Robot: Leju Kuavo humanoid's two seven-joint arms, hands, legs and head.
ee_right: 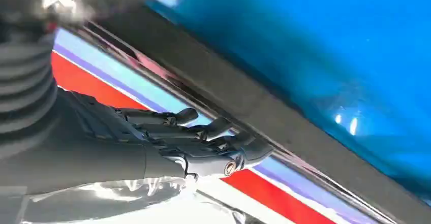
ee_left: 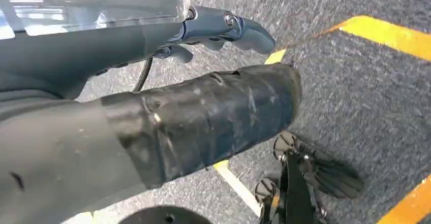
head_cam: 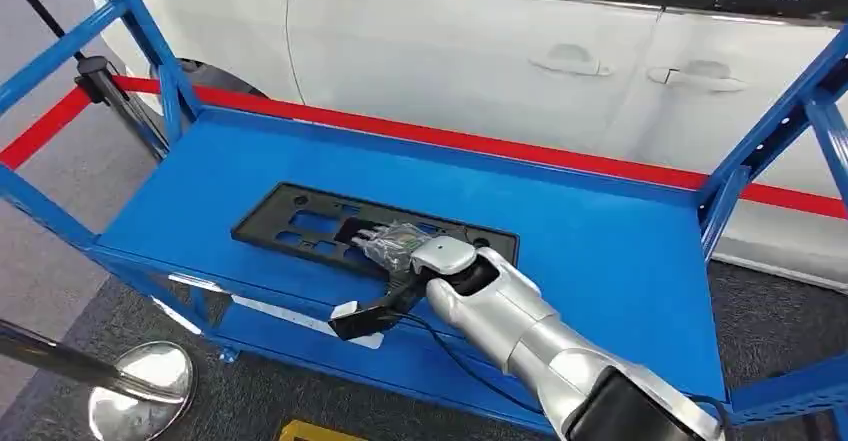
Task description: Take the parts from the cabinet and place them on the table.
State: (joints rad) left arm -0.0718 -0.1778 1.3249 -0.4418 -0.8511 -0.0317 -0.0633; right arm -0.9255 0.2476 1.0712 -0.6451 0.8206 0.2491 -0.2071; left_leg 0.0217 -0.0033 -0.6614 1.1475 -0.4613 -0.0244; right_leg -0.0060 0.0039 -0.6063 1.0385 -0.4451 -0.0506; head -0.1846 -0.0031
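Right hand (head_cam: 400,248) rests centre frame over flat black plastic plate frame (head_cam: 300,217) on blue metal shelf (head_cam: 620,251), grip unclear; left hand (ee_left: 223,31) upper frame, fingers open, holding nothing.

A flat plate-like part (head_cam: 340,229) lies on the cabinet shelf (head_cam: 600,251), left of the shelf's middle and toward its near edge. The right hand (head_cam: 400,246) rests on the part's near right portion, perhaps gripping it. Beyond the shelf's far edge stands a car (head_cam: 520,51). A stanchion base (head_cam: 140,386) sits on the floor, near left.
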